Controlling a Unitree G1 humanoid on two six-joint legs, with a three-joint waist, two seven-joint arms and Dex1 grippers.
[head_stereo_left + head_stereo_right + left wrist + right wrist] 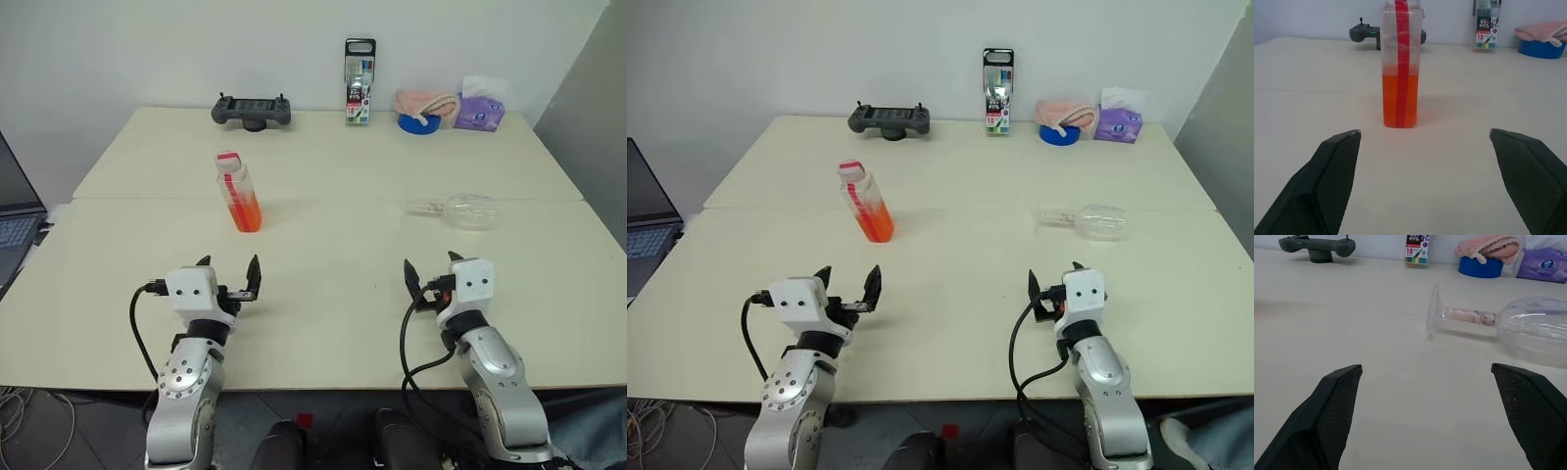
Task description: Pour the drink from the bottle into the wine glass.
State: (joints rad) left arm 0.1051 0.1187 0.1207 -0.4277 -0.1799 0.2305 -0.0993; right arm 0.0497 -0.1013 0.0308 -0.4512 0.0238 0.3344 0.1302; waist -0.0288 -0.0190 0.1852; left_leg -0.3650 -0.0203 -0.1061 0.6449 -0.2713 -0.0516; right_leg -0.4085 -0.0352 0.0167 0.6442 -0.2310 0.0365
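So both arms sit low near the front edge of the desk (323, 147) with nothing in them. Left end effector (231, 276) has its two black fingers spread wide, and the bottle (239, 192) stands upright straight ahead of it, well apart, toward the middle of the desk and a bit left. In the left wrist view the bottle lines up pretty much between the fingers, red strip facing the camera, with the drink (1399, 100) filling roughly the lower half. Cap is on

Right end effector (429, 272) is spread wide too, also empty. The wine glass (460, 211) is ahead of it and not upright: it's lying on its side, foot pointing toward the desk's left edge and bowl toward the right edge, slightly off to the right of the fingers' line. Nothing touches it

Along the far edge: a dark controller (252, 111), a marker pack (359, 82), a pink cloth (427, 102) on a blue roll, a purple tissue pack (479, 110)
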